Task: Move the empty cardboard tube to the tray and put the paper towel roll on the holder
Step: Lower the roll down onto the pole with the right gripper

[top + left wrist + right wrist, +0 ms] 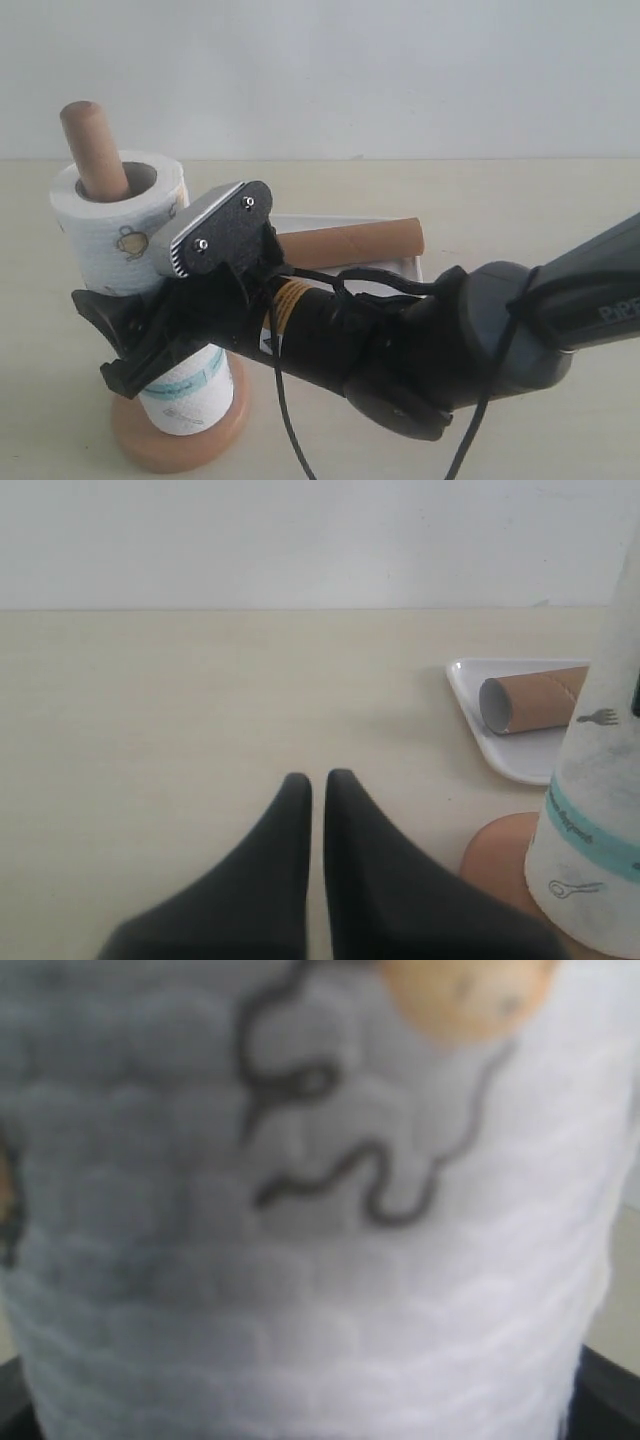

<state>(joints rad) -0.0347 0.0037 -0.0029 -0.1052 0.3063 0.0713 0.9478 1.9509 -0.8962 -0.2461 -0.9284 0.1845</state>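
The paper towel roll [112, 235] stands slightly tilted on the holder, with the wooden post [92, 150] rising out of its core and the disc base [180, 447] under it. My right gripper [100, 342] reaches across from the right, and its black fingers clasp the roll's middle. In the right wrist view the embossed roll [320, 1260] fills the picture. The empty cardboard tube [350, 243] lies in the white tray [412, 268] behind the arm. My left gripper [318, 780] hovers shut and empty over bare table, left of the roll [600, 810], tube [530, 700] and tray [520, 758].
The right arm's dark forearm [480, 340] and its cable cross the front right of the table. The holder's base [497, 855] sits just right of the left fingers. A pale wall stands behind the beige table.
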